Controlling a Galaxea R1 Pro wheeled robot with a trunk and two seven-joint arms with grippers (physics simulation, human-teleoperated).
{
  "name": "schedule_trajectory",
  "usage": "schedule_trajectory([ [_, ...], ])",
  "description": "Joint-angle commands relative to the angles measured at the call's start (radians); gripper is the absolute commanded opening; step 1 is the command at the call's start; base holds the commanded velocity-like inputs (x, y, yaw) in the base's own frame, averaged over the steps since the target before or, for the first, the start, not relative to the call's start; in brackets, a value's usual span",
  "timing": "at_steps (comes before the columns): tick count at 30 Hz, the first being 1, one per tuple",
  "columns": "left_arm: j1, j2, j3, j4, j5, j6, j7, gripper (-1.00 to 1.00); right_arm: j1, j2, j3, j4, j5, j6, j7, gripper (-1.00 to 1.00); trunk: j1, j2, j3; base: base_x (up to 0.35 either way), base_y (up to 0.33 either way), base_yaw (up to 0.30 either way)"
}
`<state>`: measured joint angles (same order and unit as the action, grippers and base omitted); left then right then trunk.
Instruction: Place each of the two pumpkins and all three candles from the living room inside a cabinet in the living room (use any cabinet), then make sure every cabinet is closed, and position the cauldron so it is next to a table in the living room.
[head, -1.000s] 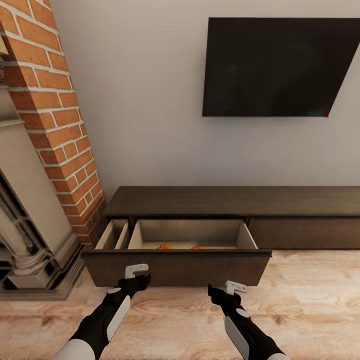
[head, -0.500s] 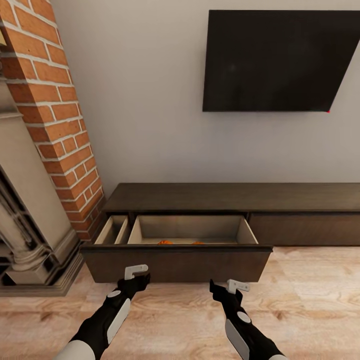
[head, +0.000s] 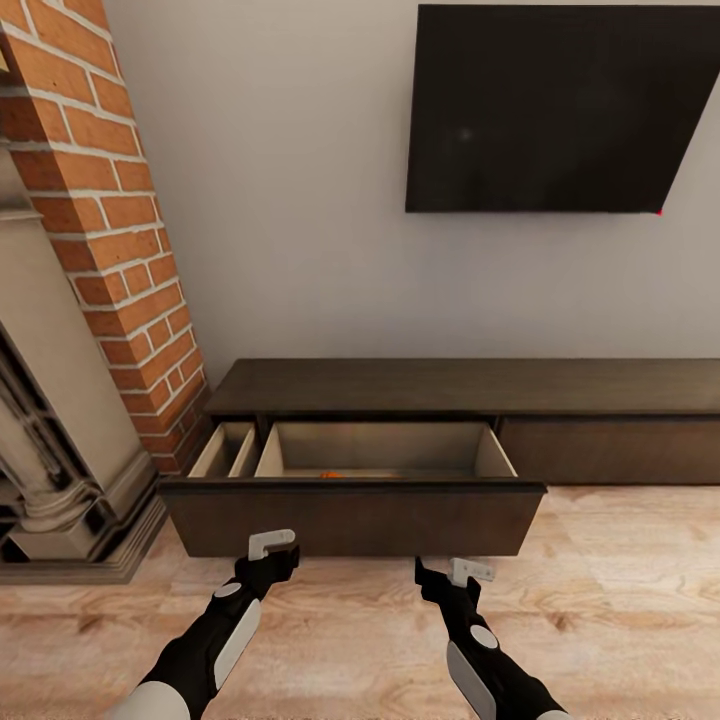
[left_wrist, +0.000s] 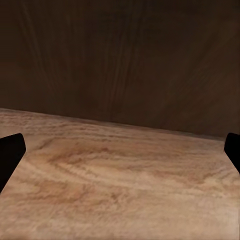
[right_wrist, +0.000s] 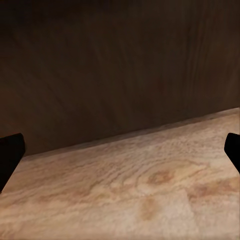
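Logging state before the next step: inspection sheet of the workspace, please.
Surface: pale wood floor; bare where it shows.
Job's things: dark brown cabinet, its wide drawer pulled out; a sliver of orange, probably a pumpkin, just above the drawer front. Candles and cauldron: nothing seen.
Clutter: nothing seen.
Grippers: left claw and right claw both open and empty, close to the drawer front, above the floor.
Cables: nothing seen.
Surroundings: brick chimney, stone fireplace surround, wall-mounted TV.
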<state>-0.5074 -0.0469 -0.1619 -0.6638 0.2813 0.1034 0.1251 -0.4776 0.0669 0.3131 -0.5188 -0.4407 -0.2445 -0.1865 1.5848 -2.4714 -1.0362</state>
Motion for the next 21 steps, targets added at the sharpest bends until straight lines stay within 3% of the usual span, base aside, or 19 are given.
schedule_trajectory([
  [1,0.0,0.001,-0.005,-0.002,0.01,0.004,0.008,1.0,-0.001,-0.001,0.009,0.0,-0.01,-0.005,-0.007,1.0,0.004,-0.008,-0.004,0.0,0.0,0.0],
  [4,0.0,0.002,-0.005,-0.002,0.01,0.004,0.008,1.0,-0.001,-0.001,0.009,0.0,-0.01,-0.006,-0.007,1.0,0.015,-0.029,-0.014,0.0,0.0,0.0],
  [13,0.0,0.002,-0.005,-0.002,0.01,0.004,0.007,1.0,-0.001,-0.001,0.009,0.0,-0.01,-0.006,-0.007,1.0,0.019,-0.031,-0.048,0.0,0.0,0.0],
  [21,0.0,0.002,-0.005,-0.002,0.005,0.004,0.007,1.0,-0.001,-0.001,0.008,-0.001,-0.012,-0.006,-0.007,1.0,0.019,-0.031,-0.048,0.0,0.0,0.0],
])
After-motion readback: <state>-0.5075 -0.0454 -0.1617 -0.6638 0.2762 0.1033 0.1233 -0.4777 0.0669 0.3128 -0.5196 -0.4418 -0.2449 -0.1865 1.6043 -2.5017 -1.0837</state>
